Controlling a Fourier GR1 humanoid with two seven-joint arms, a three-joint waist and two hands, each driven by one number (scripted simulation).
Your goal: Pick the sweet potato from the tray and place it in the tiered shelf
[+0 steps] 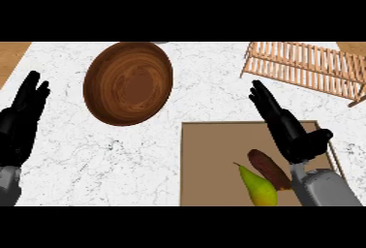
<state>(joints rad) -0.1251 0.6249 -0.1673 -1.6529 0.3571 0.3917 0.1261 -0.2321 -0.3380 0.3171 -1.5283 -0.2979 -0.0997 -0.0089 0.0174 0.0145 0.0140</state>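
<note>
We see a white marble counter with fine dark veining — it carries every item in the head view. A brown wooden bowl rests directly on it at about 11 o'clock. A slatted wooden tiered shelf stands on it at about 2 o'clock, well apart from the bowl. A flat brown tray lies on it at about 5 o'clock — cut off by the lower edge.

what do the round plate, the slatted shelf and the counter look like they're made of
The plate looks like dark polished wood, with ring-like grain and a slight sheen. The tiered shelf appears to be pale unfinished wood or bamboo, built of thin slats. The counter looks like white marble or stone, with grey veining.
</note>
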